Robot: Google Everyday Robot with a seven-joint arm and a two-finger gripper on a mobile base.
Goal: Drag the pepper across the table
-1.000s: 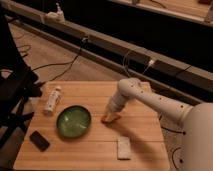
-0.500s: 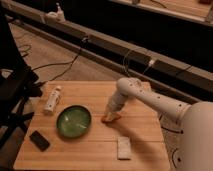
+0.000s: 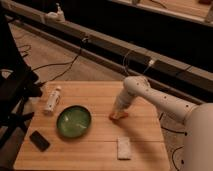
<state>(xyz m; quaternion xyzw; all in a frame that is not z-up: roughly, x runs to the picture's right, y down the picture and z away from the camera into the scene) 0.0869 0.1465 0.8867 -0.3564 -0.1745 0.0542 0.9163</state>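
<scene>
The pepper (image 3: 120, 116) is a small orange-red shape lying on the light wooden table (image 3: 145, 140), right of the green bowl (image 3: 73, 121). My gripper (image 3: 117, 113) reaches down from the white arm on the right and sits right on top of the pepper, hiding part of it. The pepper's left and right ends show beside the gripper tip.
A white bottle (image 3: 52, 100) lies at the table's left side. A black phone-like object (image 3: 39, 140) lies near the front left corner. A pale rectangular pad (image 3: 123, 148) lies near the front edge. A dark chair (image 3: 15, 95) stands left of the table.
The gripper and pepper have moved clearly to the right.
</scene>
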